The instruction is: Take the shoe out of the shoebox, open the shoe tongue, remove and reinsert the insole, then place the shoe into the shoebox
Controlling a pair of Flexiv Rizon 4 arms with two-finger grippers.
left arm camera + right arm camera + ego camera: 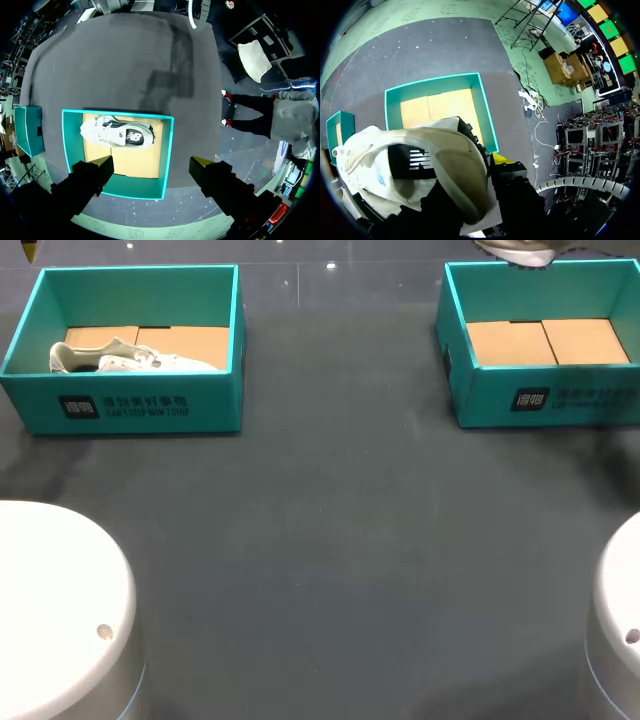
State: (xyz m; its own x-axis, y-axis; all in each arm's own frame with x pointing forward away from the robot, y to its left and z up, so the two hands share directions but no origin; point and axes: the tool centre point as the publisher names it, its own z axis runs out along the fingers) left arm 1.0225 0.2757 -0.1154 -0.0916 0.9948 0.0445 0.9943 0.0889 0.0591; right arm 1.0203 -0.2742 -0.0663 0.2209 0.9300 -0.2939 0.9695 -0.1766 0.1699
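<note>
**One shoe boxed on the left, one held aloft on the right**

In the head view, the left shoebox [140, 410], teal with a cardboard floor, sits on the dark table [330, 540] at about ten o'clock. The boxed shoe [120, 358], white, lies on its side in that box, along the wall at six o'clock.

The left wrist view looks straight down into this box. The left gripper [152, 161] hangs above it with its jaws wide apart, touching nothing. One yellow fingertip [107, 161] shows over the box's near wall and the other is past its corner.

The right shoebox [540, 400] stands at about two o'clock, well apart from the left one. Only bare cardboard shows inside it.

At twelve o'clock from that box, the held shoe [515, 250] just shows at the far edge of the head view. In the right wrist view it fills the space ahead of the right gripper [472, 162], its side towards the camera. The jaws are clamped on it, though only one yellow fingertip [501, 159] shows against its side. The right shoebox lies beneath.
</note>
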